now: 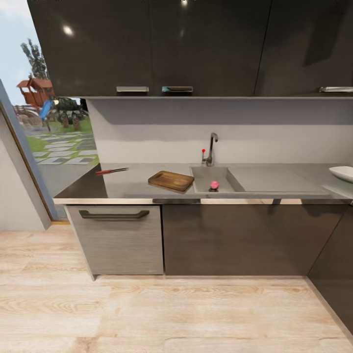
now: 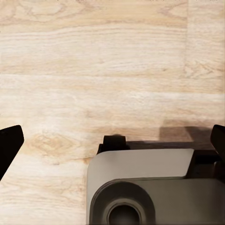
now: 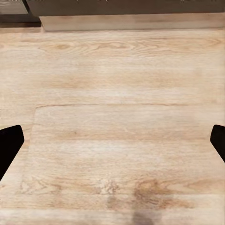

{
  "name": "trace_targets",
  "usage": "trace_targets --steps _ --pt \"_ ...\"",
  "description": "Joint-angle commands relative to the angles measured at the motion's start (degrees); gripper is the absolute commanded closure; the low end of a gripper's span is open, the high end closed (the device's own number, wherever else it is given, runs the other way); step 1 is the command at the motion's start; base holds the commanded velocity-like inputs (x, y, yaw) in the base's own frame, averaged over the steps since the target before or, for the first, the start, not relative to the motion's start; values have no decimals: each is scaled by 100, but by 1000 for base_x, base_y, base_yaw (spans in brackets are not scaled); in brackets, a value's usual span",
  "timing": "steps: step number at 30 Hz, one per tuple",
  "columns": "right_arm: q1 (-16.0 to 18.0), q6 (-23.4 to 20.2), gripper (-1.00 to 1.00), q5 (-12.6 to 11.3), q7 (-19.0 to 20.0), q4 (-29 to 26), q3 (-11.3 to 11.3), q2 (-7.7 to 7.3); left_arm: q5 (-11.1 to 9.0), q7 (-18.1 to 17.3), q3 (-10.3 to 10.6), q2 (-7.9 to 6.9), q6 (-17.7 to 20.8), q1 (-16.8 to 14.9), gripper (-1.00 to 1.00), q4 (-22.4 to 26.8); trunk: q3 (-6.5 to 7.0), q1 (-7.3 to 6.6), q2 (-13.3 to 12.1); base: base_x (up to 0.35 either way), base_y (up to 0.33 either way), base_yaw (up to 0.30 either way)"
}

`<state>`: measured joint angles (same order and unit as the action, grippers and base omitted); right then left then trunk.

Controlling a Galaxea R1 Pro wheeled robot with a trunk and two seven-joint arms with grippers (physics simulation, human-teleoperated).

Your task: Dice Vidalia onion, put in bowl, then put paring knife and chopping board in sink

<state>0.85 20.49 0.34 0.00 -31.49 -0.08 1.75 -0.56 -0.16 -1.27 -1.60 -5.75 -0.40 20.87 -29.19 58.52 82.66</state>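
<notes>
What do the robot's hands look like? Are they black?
Yes. Each hand has two black fingers with blunt, angled tips, seen at the picture edges: the left hand with a finger, and the right hand with a finger. No cables or markings show. Below the left hand sits a grey robot part with a dark round socket.

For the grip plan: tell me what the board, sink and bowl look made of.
Board: wood, apparently; brown with a grain-like surface, matte.
Sink: looks like brushed steel; grey with a dull sheen.
Bowl: white and smooth, perhaps glazed ceramic; could be plastic.
</notes>
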Motion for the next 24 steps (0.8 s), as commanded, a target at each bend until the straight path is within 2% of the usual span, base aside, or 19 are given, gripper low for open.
trace_targets --steps 1,24 --pt "3 17 -100 2 0 5 -1 1 -6 -2 -13 1 -18 -2 -100 -4 13 -23 -39 0 0 0" --pt "3 16 -100 4 0 3 -1 1 -6 8 -14 -1 -14 -4 -100 5 426 -528 -961 0 0 0"
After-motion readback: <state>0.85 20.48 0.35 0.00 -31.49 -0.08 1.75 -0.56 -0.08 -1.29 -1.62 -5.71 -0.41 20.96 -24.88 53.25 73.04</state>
